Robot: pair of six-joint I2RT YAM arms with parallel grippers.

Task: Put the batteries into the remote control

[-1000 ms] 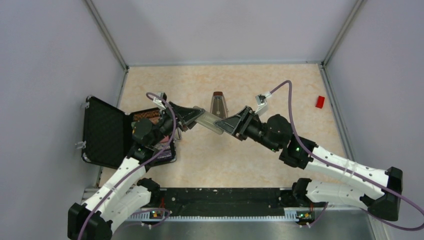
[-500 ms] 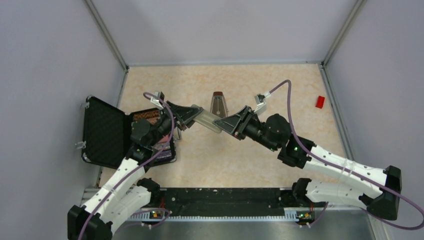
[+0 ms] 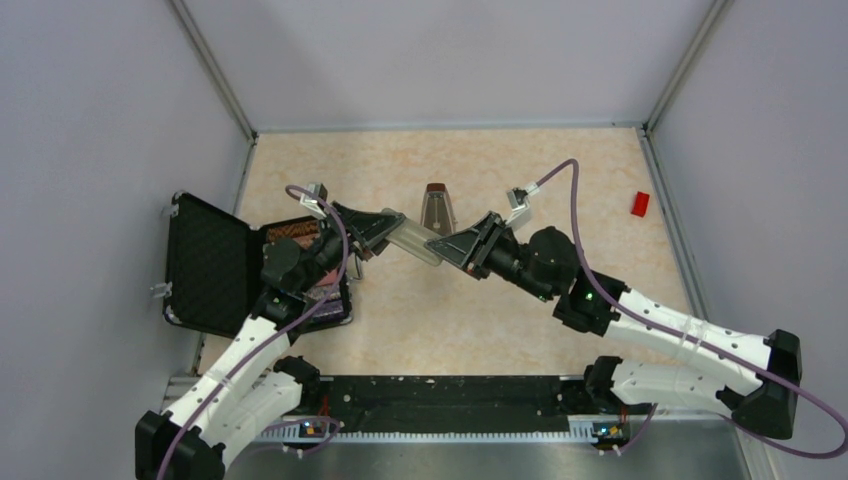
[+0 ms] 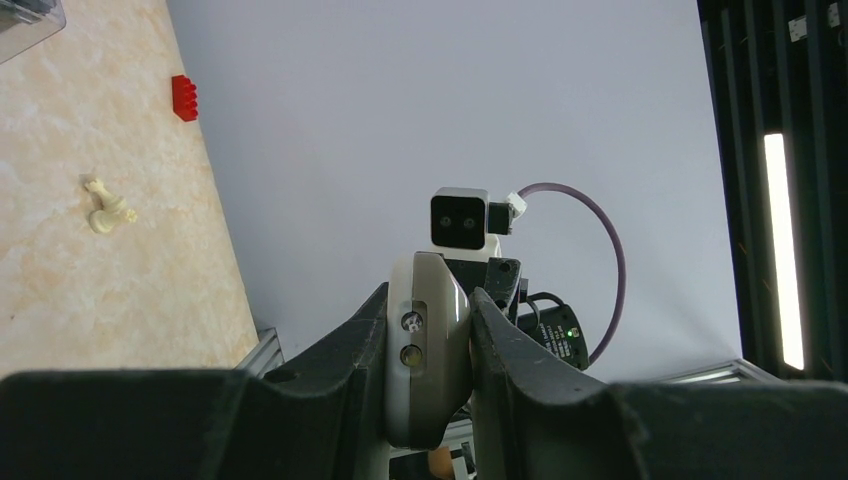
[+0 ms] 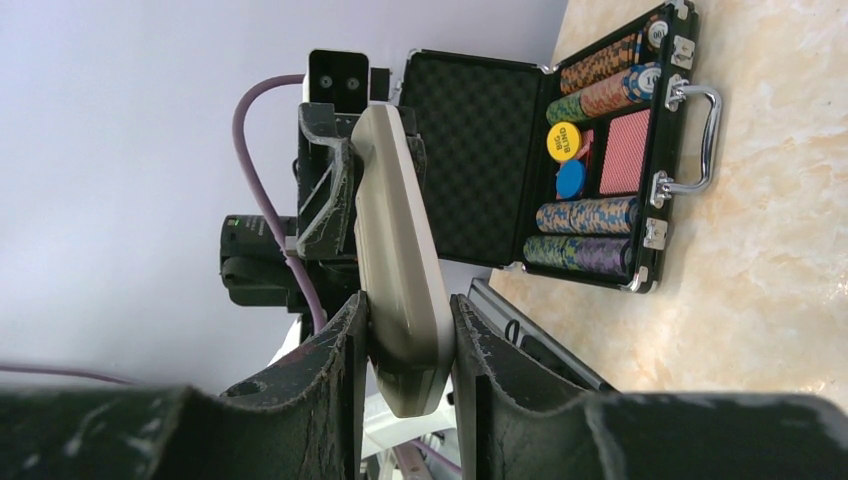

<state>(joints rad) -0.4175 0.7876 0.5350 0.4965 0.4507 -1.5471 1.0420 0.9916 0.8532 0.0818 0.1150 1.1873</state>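
Slim white-and-grey rectangular remote control (image 3: 412, 240): held off the table at centre, just near of the brown pyramid-shaped metronome (image 3: 436, 207).
Left gripper (image 3: 383, 228): clamped on its left end.
Right gripper (image 3: 447, 247): fingers pressed against its right end.
Black foam-lined poker-chip case (image 3: 205, 262): left, lid open.
Small red block (image 3: 640, 204): far right.

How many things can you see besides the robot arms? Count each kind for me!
Remote control: 1
Metronome: 1
Red brick: 1
Poker chip case: 1
Small cream figures: 2
Total: 6
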